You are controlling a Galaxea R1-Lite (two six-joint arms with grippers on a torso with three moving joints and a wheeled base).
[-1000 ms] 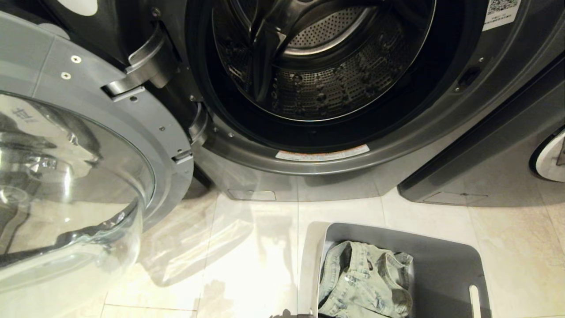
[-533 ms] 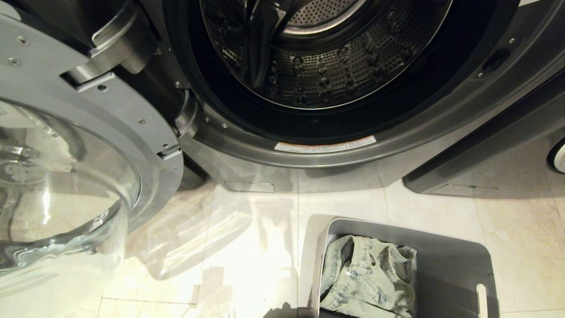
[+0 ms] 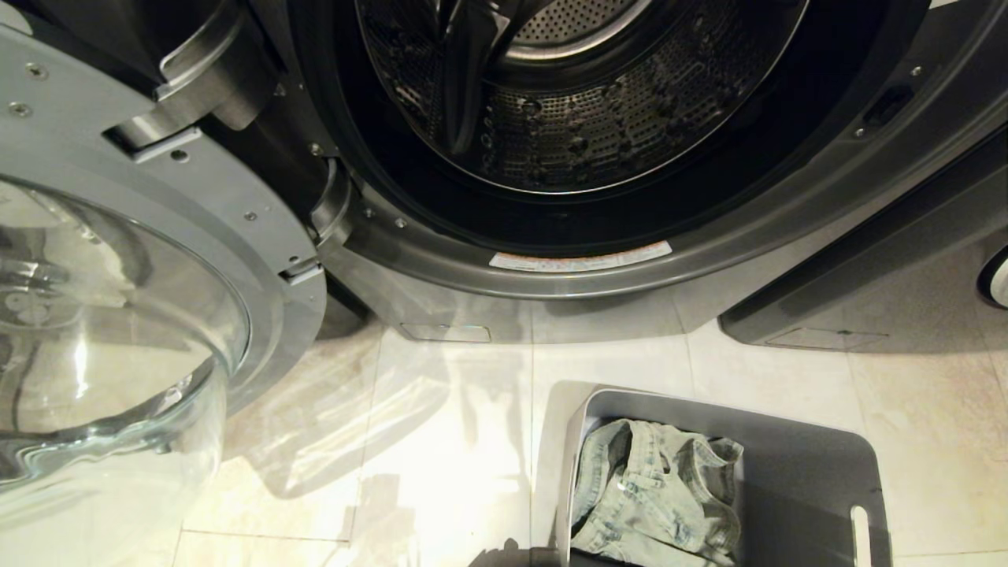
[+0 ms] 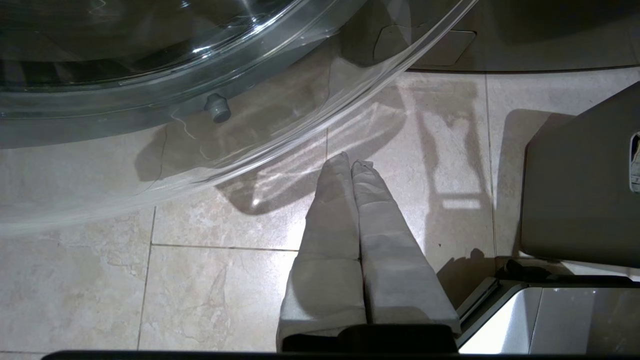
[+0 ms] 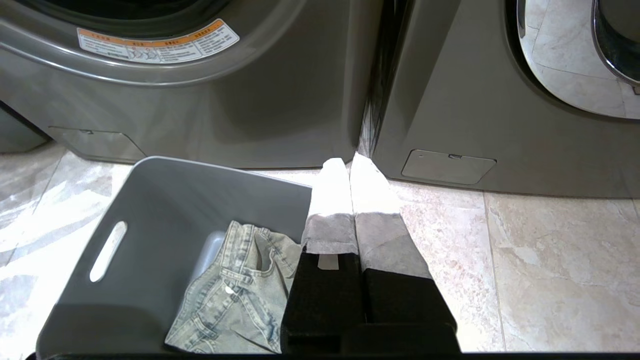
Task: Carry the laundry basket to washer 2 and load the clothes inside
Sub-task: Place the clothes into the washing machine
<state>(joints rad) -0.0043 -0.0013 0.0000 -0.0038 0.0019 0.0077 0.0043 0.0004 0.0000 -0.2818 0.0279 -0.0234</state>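
- Washer (image 3: 551, 268): door (image 3: 118, 315) swung open.
- Basket (image 3: 795, 465) on floor, holding jeans (image 3: 654, 496).
- Left claw (image 4: 350, 162): closed, empty, above floor.
- Right claw (image 5: 350, 162): closed, empty, beside basket.

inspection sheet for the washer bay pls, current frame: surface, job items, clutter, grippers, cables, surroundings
Surface: pale tiled floor, glossy, with reflections.
Job's things: laundry basket on the floor before washer 2; clothes inside the basket; washer door swung open to the left; visible part of drum shows no clothes.
Clutter: nothing seen.
Grippers: left gripper over bare floor beside the basket, jaws shut, empty; right gripper above the basket's edge, jaws shut, empty.
Cables: nothing seen.
Surroundings: second dark grey machine at right.
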